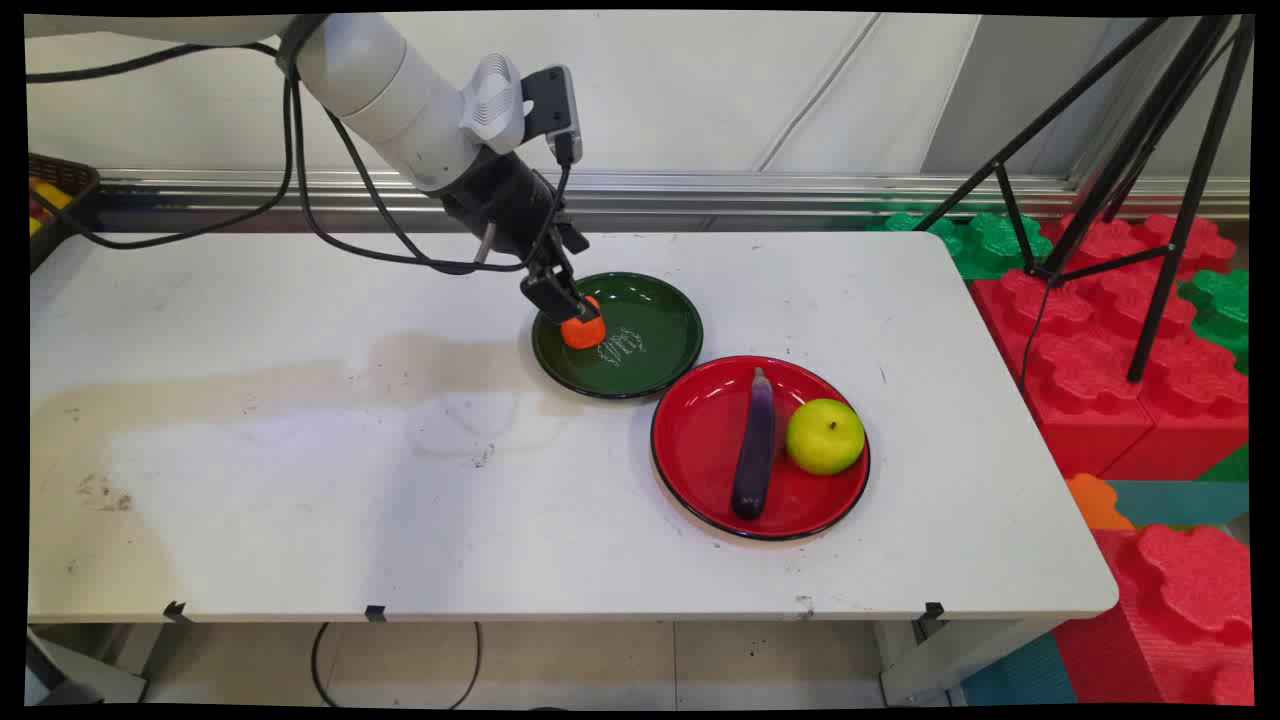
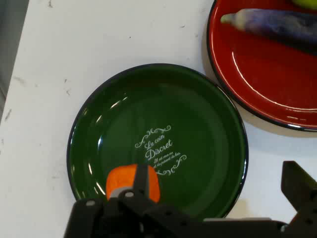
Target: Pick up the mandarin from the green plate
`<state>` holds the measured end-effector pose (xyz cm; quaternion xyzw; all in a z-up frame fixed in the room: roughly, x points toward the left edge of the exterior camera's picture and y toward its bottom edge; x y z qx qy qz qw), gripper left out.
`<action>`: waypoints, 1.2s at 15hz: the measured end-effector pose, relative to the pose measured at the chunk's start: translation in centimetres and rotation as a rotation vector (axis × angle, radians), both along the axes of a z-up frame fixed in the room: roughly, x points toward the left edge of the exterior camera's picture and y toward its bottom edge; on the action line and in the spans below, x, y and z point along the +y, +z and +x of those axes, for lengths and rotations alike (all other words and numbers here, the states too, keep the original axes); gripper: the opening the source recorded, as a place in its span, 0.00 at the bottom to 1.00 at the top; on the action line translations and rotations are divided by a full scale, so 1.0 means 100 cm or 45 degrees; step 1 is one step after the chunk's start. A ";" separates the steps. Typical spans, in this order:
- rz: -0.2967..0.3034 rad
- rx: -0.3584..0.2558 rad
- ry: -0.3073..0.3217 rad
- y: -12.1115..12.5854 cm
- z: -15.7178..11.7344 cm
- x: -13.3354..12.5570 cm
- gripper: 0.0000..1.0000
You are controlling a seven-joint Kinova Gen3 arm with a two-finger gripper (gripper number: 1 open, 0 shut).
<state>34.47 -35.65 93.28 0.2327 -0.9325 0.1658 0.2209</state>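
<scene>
Main view: the hand [image 1: 566,305] is well above the green plate's [image 1: 650,300] left rim, with a small orange piece [image 1: 583,332] lying inside the plate; its fingers are open. The plate reads "Le coin Discret". A red plate [image 1: 700,440] with eggplant [image 1: 755,445] and green apple [image 1: 825,436] nearly touches it; the desk [image 1: 300,480] lies bare leftward.

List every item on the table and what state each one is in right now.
gripper: open, well above the green plate and the orange piece
orange piece: in the green plate
green plate: upright, holds only the orange piece
red plate: holds eggplant and apple
eggplant: lying flat
apple: beside the eggplant
</scene>
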 end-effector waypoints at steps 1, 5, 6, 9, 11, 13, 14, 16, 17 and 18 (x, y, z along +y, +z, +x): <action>-0.001 -0.001 -0.005 -0.001 -0.001 0.000 1.00; 0.001 -0.004 0.003 -0.003 -0.010 0.003 1.00; 0.002 -0.004 0.018 -0.003 -0.013 0.004 1.00; 0.005 -0.019 0.107 -0.004 -0.020 0.005 1.00; 0.007 -0.035 0.164 -0.007 -0.023 0.001 1.00; 0.012 -0.048 0.214 -0.012 -0.027 -0.006 1.00; 0.017 -0.054 0.234 -0.015 -0.029 -0.011 1.00; 0.024 -0.066 0.272 -0.022 -0.032 -0.019 1.00; 0.028 -0.073 0.291 -0.026 -0.034 -0.025 1.00; 0.035 -0.083 0.317 -0.033 -0.035 -0.032 1.00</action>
